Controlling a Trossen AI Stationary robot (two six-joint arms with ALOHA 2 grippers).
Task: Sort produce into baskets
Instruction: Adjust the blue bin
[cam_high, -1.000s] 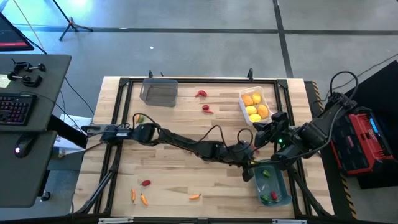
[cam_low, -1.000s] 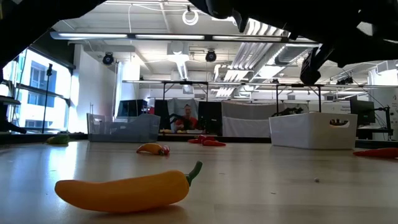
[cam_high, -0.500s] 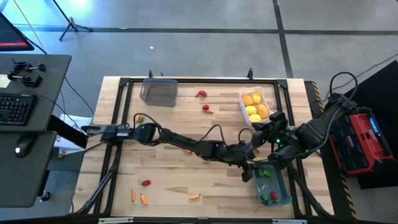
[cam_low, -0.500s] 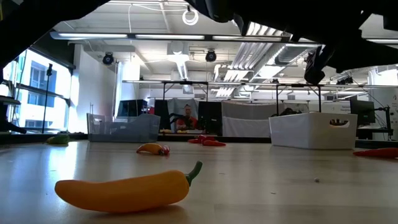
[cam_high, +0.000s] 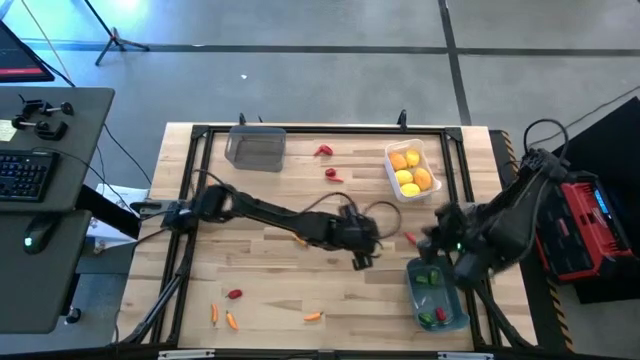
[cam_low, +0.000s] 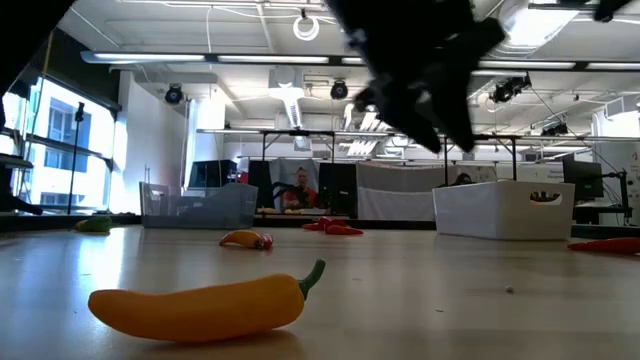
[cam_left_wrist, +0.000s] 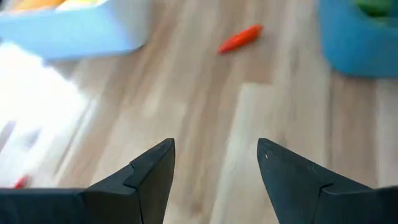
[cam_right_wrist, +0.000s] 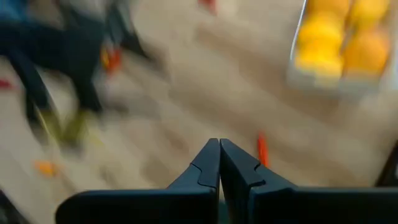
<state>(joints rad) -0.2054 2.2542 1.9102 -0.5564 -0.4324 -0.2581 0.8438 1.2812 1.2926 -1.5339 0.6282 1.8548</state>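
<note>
Nearest you, your left claw (cam_left_wrist: 214, 165) hung over bare tabletop (cam_high: 270, 270) at the middle, fingers apart and empty. Your right claw (cam_right_wrist: 219, 163) sat pinched together, holding nothing, beside the blue basket (cam_high: 438, 297) with its green and red peppers. Between them lay a small red pepper (cam_high: 410, 238). Farther off stood the white basket (cam_high: 412, 168) of yellow fruit and the grey basket (cam_high: 254, 148). You looked between picks; next, reach for the orange pepper left of the middle.

The left gripper (cam_high: 362, 255) reaches out over the middle, jaws wide apart. The right gripper (cam_high: 428, 238) sits at the right side, jaws pressed together.
</note>
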